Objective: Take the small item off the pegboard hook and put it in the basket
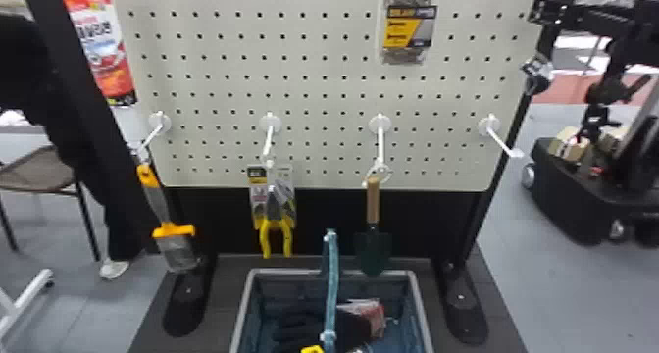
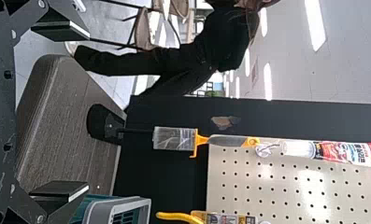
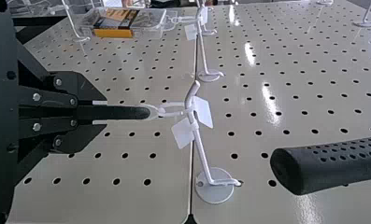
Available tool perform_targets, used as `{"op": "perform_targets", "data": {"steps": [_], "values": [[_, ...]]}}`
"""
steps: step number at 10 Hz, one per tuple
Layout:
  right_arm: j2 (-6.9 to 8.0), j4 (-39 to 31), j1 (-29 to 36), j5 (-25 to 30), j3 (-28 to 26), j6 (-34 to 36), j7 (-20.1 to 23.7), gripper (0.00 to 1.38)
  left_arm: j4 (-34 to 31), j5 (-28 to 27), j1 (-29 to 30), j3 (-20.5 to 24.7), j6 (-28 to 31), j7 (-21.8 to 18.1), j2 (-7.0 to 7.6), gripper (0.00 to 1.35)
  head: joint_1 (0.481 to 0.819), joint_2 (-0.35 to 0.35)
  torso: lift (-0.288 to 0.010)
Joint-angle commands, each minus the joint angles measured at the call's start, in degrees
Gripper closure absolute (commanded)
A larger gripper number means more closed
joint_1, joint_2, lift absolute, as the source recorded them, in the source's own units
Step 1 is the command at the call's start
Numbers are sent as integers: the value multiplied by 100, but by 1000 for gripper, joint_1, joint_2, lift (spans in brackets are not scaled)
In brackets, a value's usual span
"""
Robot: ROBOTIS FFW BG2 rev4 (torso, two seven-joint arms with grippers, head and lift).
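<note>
In the right wrist view, my right gripper (image 3: pixel 101 113) is shut on a narrow black item (image 3: pixel 122 112). A white loop (image 3: pixel 167 109) at that item's end reaches to a white pegboard hook (image 3: pixel 199 140) with white tags, and seems to hang on it. My left gripper (image 2: pixel 86 111) stands open with nothing between its fingers in the left wrist view, facing the board's lower left. Below the pegboard (image 1: pixel 314 87), the grey-rimmed basket (image 1: pixel 242 305) holds dark gloves and a red-and-white packet; its blue-green handle (image 1: pixel 333 273) stands up.
Along the lower hooks hang an orange-and-grey scraper (image 1: pixel 159 205), yellow-handled pliers (image 1: pixel 274 234) and a trowel (image 1: pixel 373 200); the right-hand hook (image 1: pixel 502 143) is bare. A pack of screws (image 1: pixel 409 26) hangs higher. Beside the held item's hook is a black perforated handle (image 3: pixel 332 163).
</note>
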Motion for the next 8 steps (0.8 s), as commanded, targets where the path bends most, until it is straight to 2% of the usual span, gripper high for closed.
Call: {"op": "perform_targets", "data": {"steps": [1, 8], "values": [[0, -17, 0, 8, 0, 1, 0, 1271, 0, 9, 0, 0, 0, 0, 0, 170, 549, 0, -100], [0, -73, -12, 8, -9, 1, 0, 1271, 0, 17, -12, -9, 0, 0, 0, 170, 549, 0, -100]]}}
